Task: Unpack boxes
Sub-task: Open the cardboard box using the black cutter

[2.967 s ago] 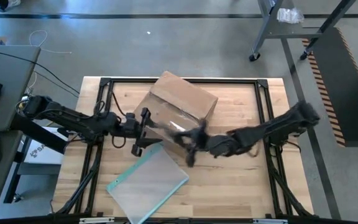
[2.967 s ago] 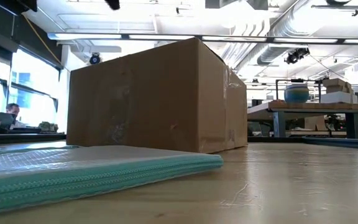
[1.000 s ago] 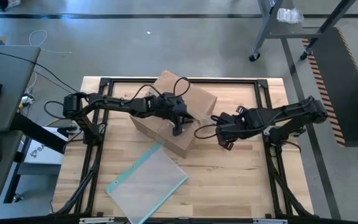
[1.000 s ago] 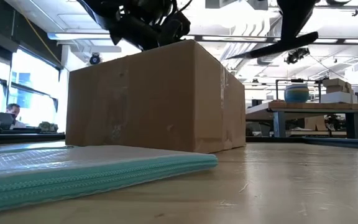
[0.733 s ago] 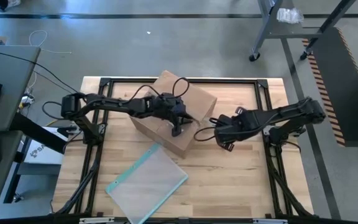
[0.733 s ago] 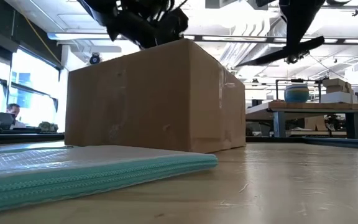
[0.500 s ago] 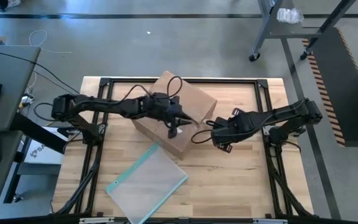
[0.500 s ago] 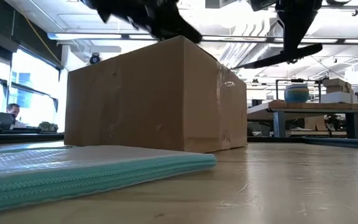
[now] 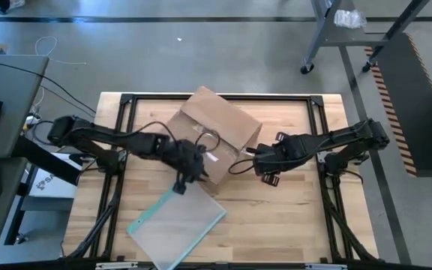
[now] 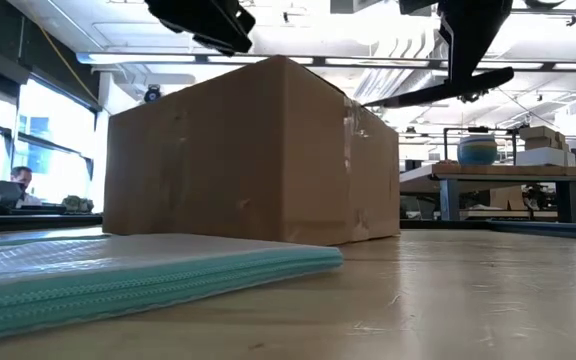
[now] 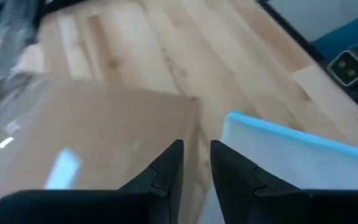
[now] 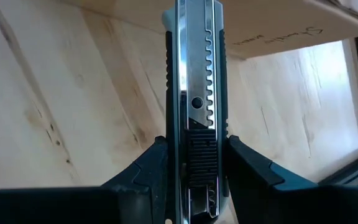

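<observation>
A plain brown corrugated cardboard box (image 9: pixel 217 135), its taped seam uppermost, sits closed near the far middle of the pale wooden table (image 9: pixel 291 217); the left gripper (image 11: pixel 196 163), fingers a narrow gap apart and empty, hovers over the box's near corner beside a flat clear plastic pouch with a teal edge (image 9: pixel 178 223); the right gripper (image 12: pixel 194 155) clamps a metal-bladed utility knife (image 12: pixel 194 81) just right of the box.

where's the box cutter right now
The box cutter is clamped in the right gripper, just right of the cardboard box in the high view.
</observation>
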Controlling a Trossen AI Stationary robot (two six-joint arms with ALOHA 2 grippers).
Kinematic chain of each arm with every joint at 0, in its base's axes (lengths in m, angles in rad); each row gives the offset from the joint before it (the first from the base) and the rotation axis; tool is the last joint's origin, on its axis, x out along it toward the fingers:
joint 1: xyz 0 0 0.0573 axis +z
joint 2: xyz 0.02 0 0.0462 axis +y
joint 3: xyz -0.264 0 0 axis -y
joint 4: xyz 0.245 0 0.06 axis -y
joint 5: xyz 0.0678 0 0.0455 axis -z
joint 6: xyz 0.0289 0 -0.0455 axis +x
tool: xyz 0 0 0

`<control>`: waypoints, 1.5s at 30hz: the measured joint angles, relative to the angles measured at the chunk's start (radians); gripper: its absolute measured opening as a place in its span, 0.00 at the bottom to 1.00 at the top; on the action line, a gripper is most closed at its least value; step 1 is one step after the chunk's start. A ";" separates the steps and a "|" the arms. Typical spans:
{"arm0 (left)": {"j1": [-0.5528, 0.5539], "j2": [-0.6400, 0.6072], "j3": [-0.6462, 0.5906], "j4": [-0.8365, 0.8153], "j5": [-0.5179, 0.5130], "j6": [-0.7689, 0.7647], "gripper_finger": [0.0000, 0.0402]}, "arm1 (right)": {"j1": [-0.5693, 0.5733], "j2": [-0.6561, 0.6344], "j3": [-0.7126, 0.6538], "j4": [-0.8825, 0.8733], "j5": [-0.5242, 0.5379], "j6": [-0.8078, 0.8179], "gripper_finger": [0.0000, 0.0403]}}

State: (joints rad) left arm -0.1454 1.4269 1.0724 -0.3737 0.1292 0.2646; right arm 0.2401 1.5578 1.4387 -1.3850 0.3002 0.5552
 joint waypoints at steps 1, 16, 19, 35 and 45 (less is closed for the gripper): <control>-0.015 0.011 -0.009 0.025 -0.020 -0.001 0.15 | 0.000 0.000 0.000 0.005 -0.008 -0.004 0.28; -0.041 0.115 -0.011 0.182 -0.164 -0.086 0.15 | 0.024 -0.002 0.000 0.068 -0.069 -0.020 0.27; -0.036 0.115 -0.012 0.191 -0.161 -0.088 0.16 | 0.034 -0.002 0.000 0.079 -0.071 -0.043 0.26; -0.028 0.117 -0.012 0.201 -0.204 -0.104 0.15 | 0.046 -0.002 -0.008 0.072 -0.048 -0.018 0.05; -0.030 0.117 -0.012 0.195 -0.195 -0.105 0.15 | 0.087 -0.002 -0.013 0.059 0.050 0.029 0.62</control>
State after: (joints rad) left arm -0.1753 1.5444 1.0599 -0.1791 -0.0654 0.1593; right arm 0.3271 1.5555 1.4258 -1.3262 0.3504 0.5838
